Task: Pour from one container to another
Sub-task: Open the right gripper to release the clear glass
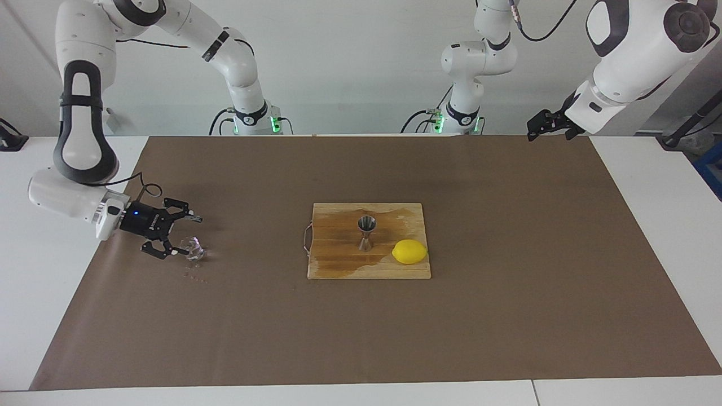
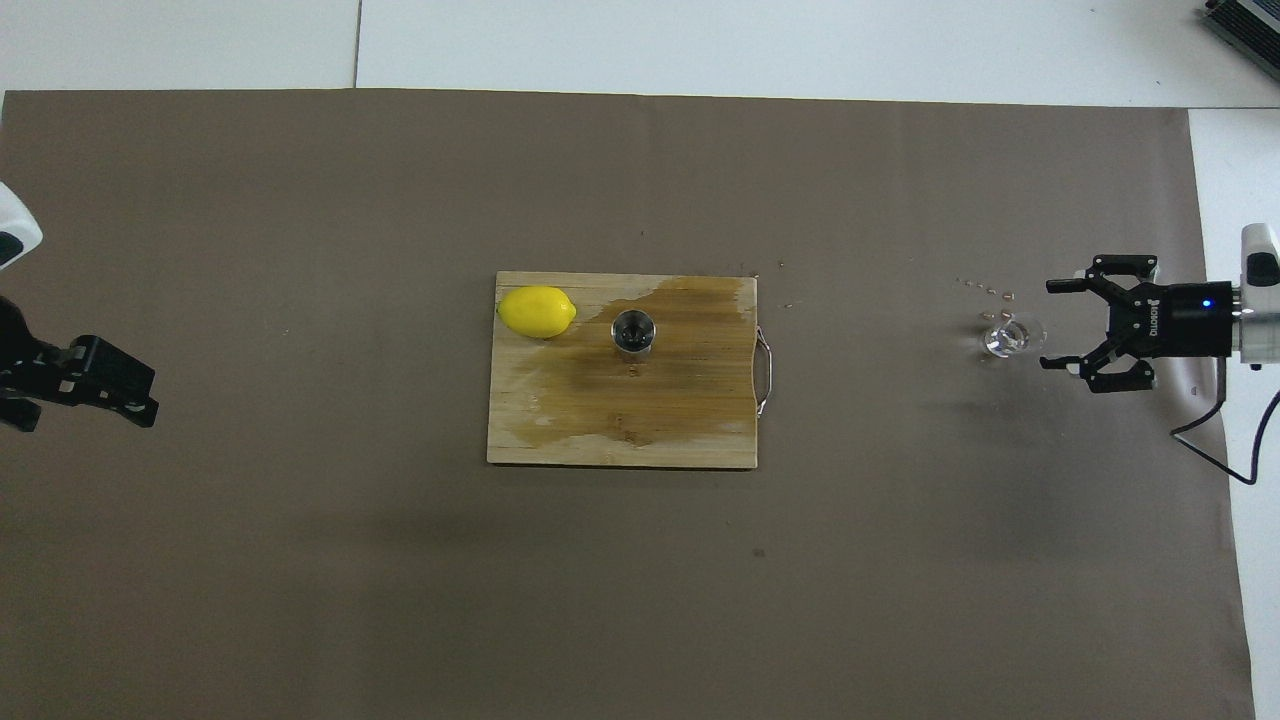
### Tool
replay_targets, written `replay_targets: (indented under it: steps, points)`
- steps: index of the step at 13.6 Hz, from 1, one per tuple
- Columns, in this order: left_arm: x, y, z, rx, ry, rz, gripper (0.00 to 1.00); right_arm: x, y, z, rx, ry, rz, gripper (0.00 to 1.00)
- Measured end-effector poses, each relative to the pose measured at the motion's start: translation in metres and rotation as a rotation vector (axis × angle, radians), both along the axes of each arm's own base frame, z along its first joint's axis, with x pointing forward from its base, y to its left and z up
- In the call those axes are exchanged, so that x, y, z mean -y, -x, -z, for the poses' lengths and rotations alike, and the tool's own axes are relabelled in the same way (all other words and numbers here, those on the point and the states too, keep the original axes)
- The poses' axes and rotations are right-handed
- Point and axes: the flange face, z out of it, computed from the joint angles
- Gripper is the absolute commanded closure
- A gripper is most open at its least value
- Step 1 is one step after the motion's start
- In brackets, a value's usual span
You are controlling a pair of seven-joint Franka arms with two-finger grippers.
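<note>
The small clear glass (image 1: 194, 248) (image 2: 1010, 335) stands upright on the brown mat toward the right arm's end of the table, with nothing holding it. My right gripper (image 1: 186, 235) (image 2: 1047, 325) is open just beside it, drawn back a little, its fingers apart from the glass. The steel jigger (image 1: 366, 232) (image 2: 633, 332) stands upright on the wooden cutting board (image 1: 338, 265) (image 2: 540, 440) in the middle of the mat. My left gripper (image 1: 541, 125) (image 2: 130, 395) waits raised over the mat's edge at the left arm's end, holding nothing.
A yellow lemon (image 1: 409, 251) (image 2: 537, 311) lies on the board's corner beside the jigger. A dark wet stain covers much of the board. Several small drops of liquid lie scattered on the mat next to the glass.
</note>
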Motion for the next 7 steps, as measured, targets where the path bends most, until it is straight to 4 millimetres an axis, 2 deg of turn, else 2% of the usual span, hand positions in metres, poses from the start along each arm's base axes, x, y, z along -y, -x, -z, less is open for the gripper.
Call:
replay_targets:
  steps: [2, 5, 7]
  points:
    - [0.0, 0.0, 0.0, 0.0, 0.0, 0.0, 0.0, -0.022, -0.006, -0.035, -0.082, 0.053, 0.099, 0.0]
    - [0.0, 0.0, 0.0, 0.0, 0.0, 0.0, 0.0, -0.084, -0.017, -0.08, -0.261, 0.102, 0.305, 0.0]
    - [0.0, 0.0, 0.0, 0.0, 0.0, 0.0, 0.0, -0.115, -0.02, -0.104, -0.361, 0.117, 0.494, 0.0]
